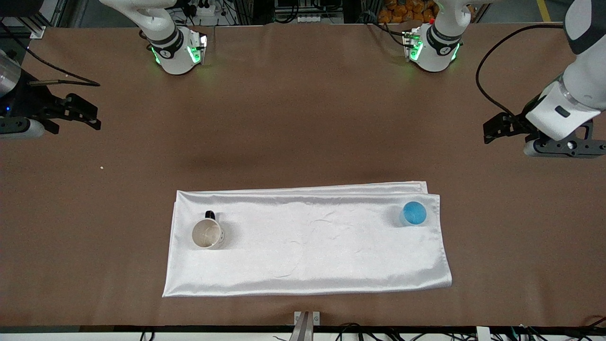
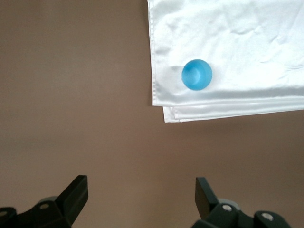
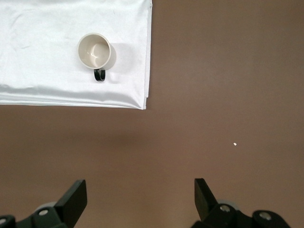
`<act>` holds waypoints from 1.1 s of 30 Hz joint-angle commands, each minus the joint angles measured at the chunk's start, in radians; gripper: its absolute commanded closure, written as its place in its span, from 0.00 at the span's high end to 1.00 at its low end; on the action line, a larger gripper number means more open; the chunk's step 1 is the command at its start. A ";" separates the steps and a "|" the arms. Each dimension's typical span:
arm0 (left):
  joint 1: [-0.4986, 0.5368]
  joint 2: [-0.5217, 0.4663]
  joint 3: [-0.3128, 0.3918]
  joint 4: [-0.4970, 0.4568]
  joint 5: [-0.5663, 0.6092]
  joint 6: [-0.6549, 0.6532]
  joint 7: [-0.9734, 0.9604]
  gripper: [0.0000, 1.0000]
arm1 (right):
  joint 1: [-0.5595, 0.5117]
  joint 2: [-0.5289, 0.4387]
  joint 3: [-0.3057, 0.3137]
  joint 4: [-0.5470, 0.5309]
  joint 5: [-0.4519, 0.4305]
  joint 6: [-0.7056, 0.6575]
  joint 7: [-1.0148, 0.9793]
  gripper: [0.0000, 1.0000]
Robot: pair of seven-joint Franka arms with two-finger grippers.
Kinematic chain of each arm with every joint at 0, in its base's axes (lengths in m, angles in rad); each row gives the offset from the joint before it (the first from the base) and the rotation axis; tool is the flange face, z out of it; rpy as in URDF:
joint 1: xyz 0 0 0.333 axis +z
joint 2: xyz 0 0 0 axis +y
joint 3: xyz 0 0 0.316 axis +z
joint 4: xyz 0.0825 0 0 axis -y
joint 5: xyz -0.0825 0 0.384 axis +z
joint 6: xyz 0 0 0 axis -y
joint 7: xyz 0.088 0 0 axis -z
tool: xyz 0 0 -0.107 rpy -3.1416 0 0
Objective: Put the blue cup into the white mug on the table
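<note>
The blue cup (image 1: pixel 414 213) (image 2: pixel 196 74) stands upright on the white cloth near the cloth's corner toward the left arm's end. The white mug (image 1: pixel 207 234) (image 3: pixel 94 51) stands upright on the same cloth toward the right arm's end, its cream inside bare and its dark handle turned toward the robots. My left gripper (image 1: pixel 487 133) (image 2: pixel 141 187) hangs open over the bare brown table (image 1: pixel 303 118), well off from the cup. My right gripper (image 1: pixel 96 118) (image 3: pixel 140 190) hangs open over bare table at its own end, far from the mug. Neither holds anything.
A folded shiny white cloth (image 1: pixel 307 255) covers the middle of the table, nearer the front camera. A tiny white crumb (image 1: pixel 102 166) (image 3: pixel 235 144) lies on the brown surface near the right arm's end. A metal bracket (image 1: pixel 307 321) sits at the front edge.
</note>
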 commanded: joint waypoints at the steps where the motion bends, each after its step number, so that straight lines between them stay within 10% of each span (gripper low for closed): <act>1: 0.005 -0.025 -0.018 -0.090 -0.013 0.086 -0.021 1.00 | 0.003 0.044 0.008 0.012 0.016 0.011 -0.013 1.00; 33: -0.036 0.206 -0.061 -0.243 0.091 0.548 -0.158 1.00 | 0.215 0.409 0.008 -0.094 0.003 0.532 -0.004 1.00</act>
